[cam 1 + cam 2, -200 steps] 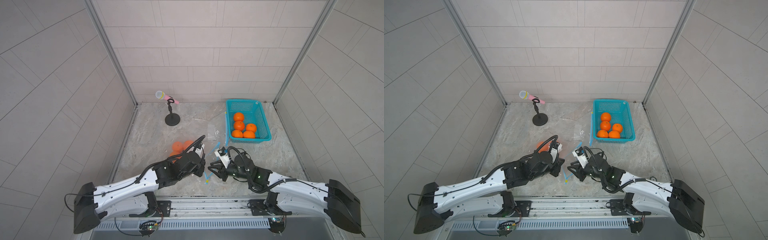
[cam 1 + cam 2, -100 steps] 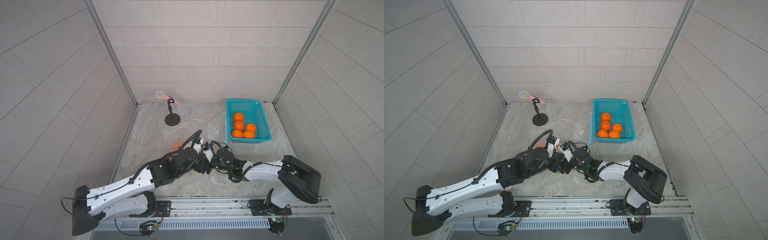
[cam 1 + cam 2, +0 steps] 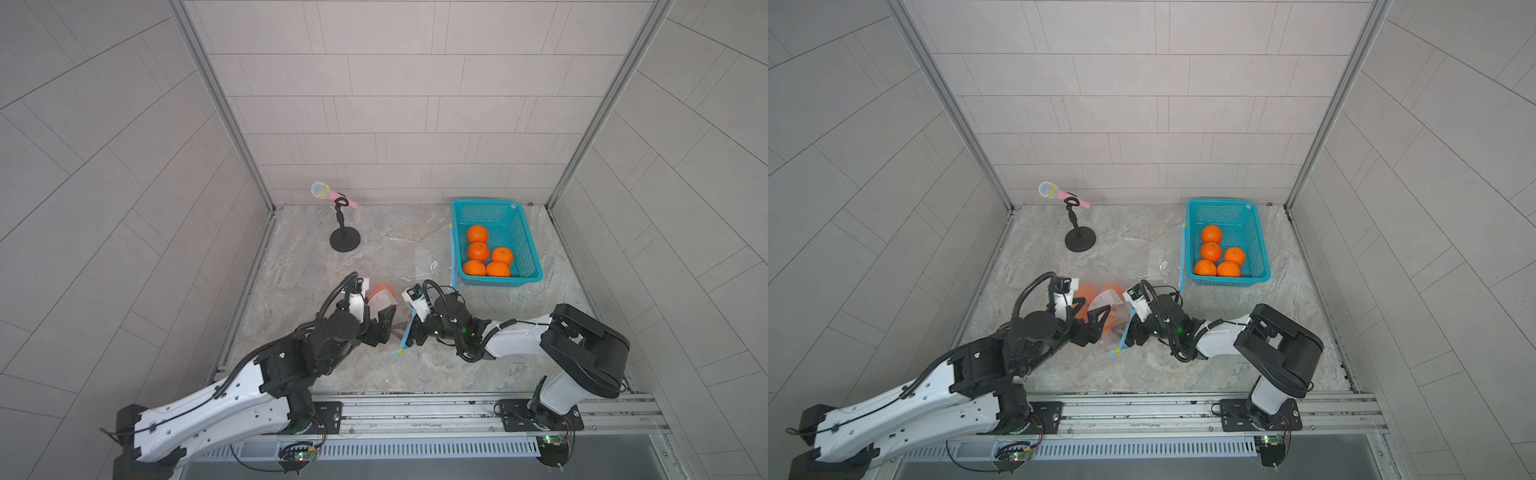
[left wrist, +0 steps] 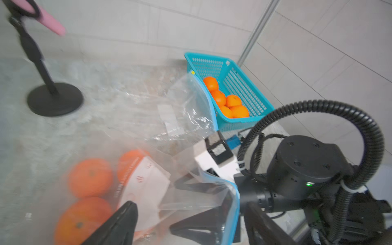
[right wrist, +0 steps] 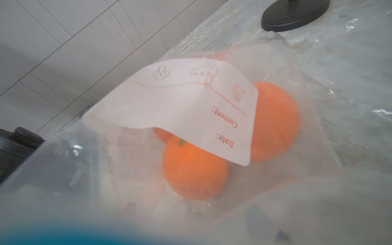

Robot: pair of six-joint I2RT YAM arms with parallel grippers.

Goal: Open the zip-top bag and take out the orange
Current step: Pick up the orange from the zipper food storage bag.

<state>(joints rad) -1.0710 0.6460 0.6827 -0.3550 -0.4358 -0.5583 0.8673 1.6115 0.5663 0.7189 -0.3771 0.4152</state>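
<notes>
— Clear, floppy zip-top bag (image 3: 1108, 299), just below the middle in a top view, four round oranges (image 4: 90, 177) inside. The film looks thin and slippery, so pinch the stiffer blue zip strip (image 4: 234, 191), I'd say.
— Fruit's firm, likely light, would roll. Left gripper (image 3: 1092, 311): jaws apart at the bag. Right gripper (image 3: 1128, 334): apart too, at its mouth.
— Further right: one turquoise mesh basket (image 3: 1260, 245), five more oranges (image 3: 1211, 235); one empty clear bag (image 3: 1158, 253); one pink microphone (image 3: 1059, 192), upper left.
</notes>
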